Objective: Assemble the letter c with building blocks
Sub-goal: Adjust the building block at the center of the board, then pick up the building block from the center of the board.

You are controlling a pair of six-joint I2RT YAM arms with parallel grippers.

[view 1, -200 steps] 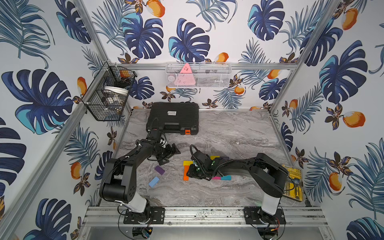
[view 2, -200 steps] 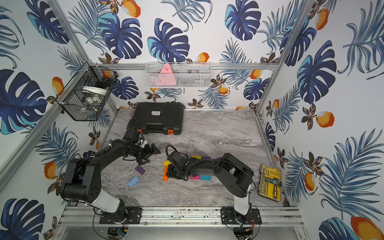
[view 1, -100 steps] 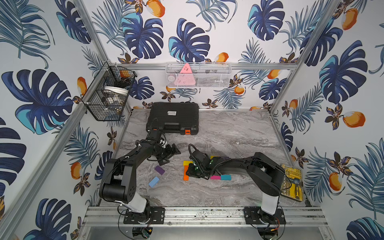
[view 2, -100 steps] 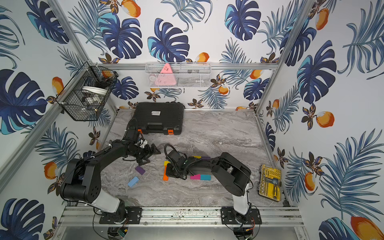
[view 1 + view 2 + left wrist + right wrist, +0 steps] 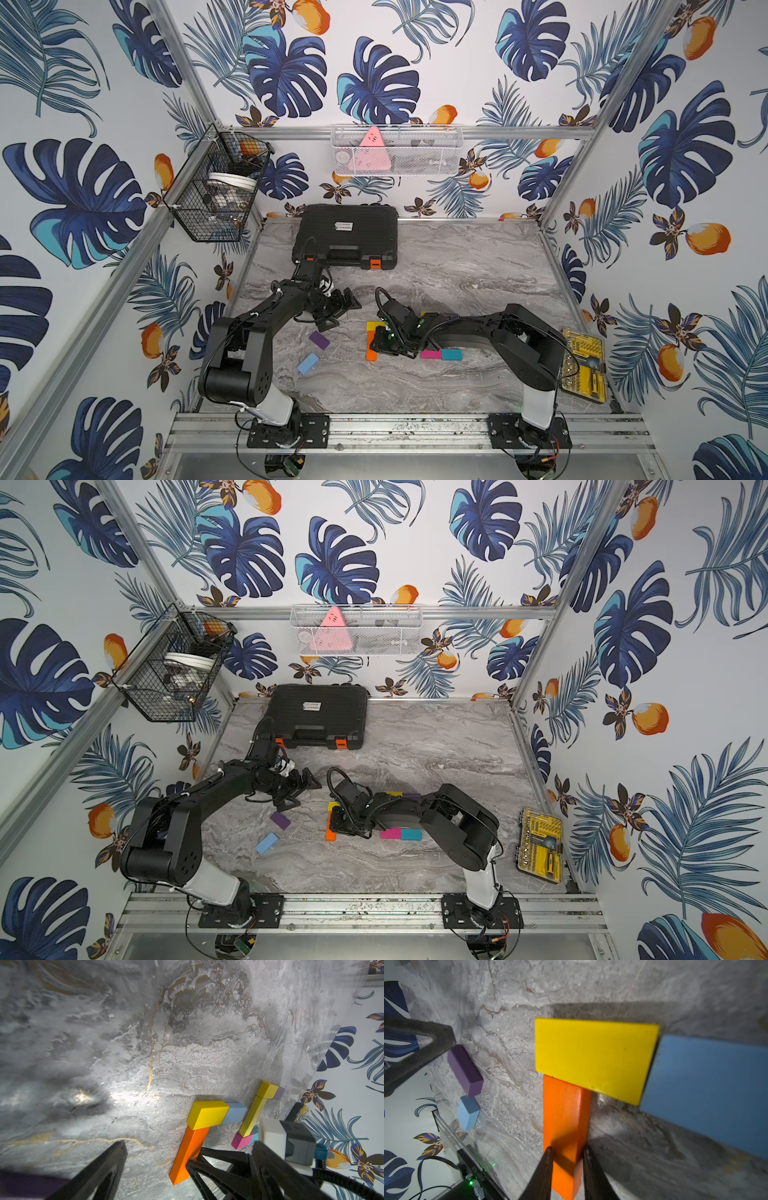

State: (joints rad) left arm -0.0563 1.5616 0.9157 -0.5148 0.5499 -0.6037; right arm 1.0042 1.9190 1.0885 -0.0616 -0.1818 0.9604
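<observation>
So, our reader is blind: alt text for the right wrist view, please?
The right hand grips an orange block near one end, on the table; its other end touches a yellow block, which abuts a blue block. A purple block and a small blue block lie apart.

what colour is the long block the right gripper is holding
Orange. The block shows best in the right wrist view, pinched by the right gripper.

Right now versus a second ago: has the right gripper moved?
Yes, slightly. In both top views the right gripper has shifted a little to the left, still at the long orange building block; jaws shut on it.
</observation>
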